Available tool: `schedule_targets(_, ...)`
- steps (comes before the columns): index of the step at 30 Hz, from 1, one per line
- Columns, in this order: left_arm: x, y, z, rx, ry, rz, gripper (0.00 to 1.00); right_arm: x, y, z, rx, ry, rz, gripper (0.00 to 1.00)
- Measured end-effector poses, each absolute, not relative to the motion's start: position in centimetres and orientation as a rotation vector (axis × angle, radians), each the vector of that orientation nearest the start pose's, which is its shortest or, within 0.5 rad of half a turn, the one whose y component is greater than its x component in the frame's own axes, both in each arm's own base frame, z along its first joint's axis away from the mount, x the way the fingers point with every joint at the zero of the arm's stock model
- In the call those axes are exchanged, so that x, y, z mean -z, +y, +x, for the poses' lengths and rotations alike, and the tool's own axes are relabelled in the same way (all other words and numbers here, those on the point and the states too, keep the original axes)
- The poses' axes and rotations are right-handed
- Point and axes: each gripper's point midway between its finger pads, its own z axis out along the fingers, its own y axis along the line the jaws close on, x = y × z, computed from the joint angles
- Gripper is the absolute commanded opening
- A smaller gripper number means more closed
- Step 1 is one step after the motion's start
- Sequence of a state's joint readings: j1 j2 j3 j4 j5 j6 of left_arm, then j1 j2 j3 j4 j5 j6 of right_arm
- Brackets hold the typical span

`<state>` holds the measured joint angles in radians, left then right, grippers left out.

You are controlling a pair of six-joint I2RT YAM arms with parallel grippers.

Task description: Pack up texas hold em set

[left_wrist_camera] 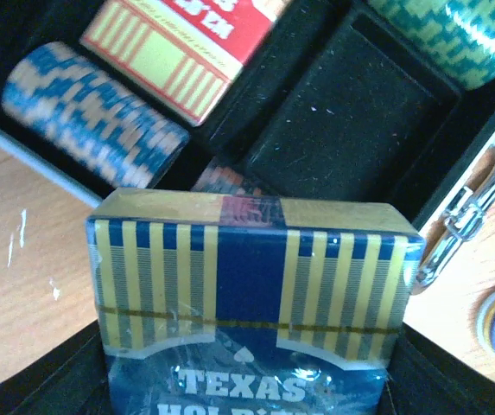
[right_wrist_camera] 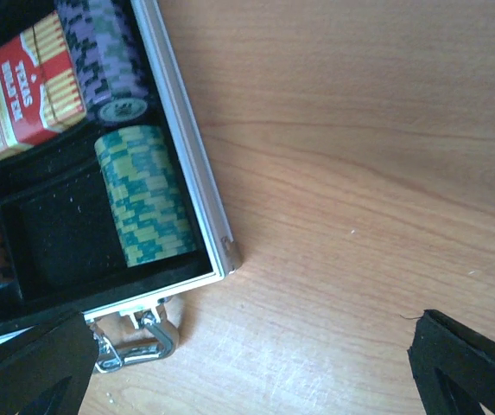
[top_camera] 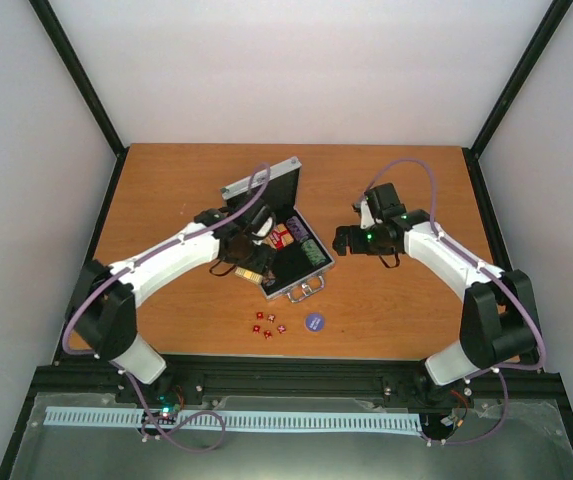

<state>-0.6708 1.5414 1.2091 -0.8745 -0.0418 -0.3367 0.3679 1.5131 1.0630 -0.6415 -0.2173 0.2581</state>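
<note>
Texas hold em set [top_camera: 306, 262]: where?
— Its silver case [top_camera: 266, 178] stands open mid-table, chip stacks [right_wrist_camera: 143, 194] and red card box [right_wrist_camera: 27, 86] inside. The left gripper [top_camera: 249, 243] clamps a blue card box [left_wrist_camera: 256, 294] above it, seemingly clear of the lining [left_wrist_camera: 342, 112]; the right gripper [right_wrist_camera: 247, 372] gapes wide off the case's right rim.
Handling?
— Box stiff, light, film-slick: squeeze across its long edges. The disc [top_camera: 314, 321], flat near the front edge, wants a rim pinch; the dice [top_camera: 269, 323] may roll.
</note>
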Motion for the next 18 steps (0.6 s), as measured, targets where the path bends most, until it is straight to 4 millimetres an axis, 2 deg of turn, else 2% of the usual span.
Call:
schedule_targets(4, -10.8, -22.5, 28.8, 0.178, 2.746, 0.654, 0.59, -11.5, 15.8, 33.3, -0.471, 2.673, -0.195, 1.0)
schedule_targets(14, -12.2, -27.8, 34.0, 0.171, 2.537, 0.964, 0.58, -11.7, 14.6, 34.5, -0.451, 2.638, -0.153, 1.0)
schedule_targets(18, -10.8, -29.2, 34.4, 0.136, 2.502, 1.082, 0.59, -11.3, 13.8, 34.6, -0.443, 2.646, -0.123, 1.0)
